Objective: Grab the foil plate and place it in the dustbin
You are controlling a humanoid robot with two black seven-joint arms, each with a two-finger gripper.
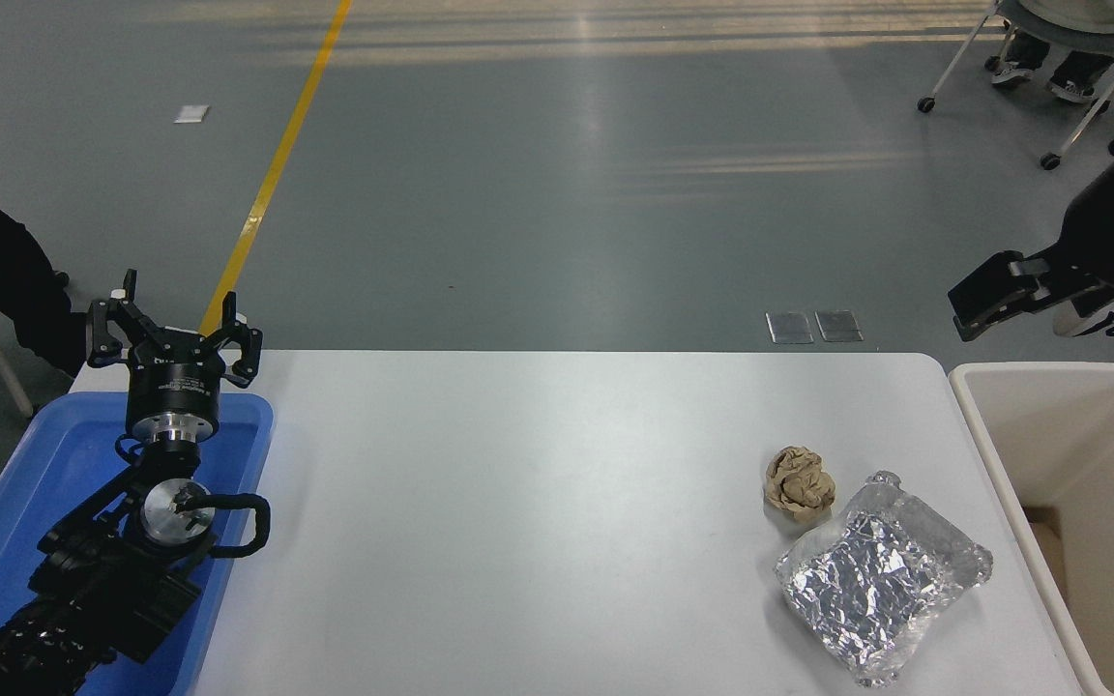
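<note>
Head view: your right gripper (987,302) is hanging in the air at the right edge, past the table's far-right corner and above the far rim of the dustbin (978,425). Only one dark finger block is showing clearly, so I cannot tell how wide the jaws are standing; nothing is showing in them.

The foil plate (881,577) is lying flat on the white table (518,503), well apart from the jaws, nearer to you and a little to their left, close to the table's near-right edge and just beside the dustbin wall. A crumpled brown paper ball (799,480) is sitting just beside the plate's far-left corner, left of the way between jaws and plate.

You are working the approach step; nothing is grasped yet. Doing it well, as I judge it: be bringing the jaws down over the plate's edge on the side away from the paper ball, opening wide first, biting the edge rather than the flat middle. Foil is crushing easily, so be closing gently.

Your left gripper (175,333) is parked far from all this, fingers spread and holding nothing, over the blue tray (238,425).
</note>
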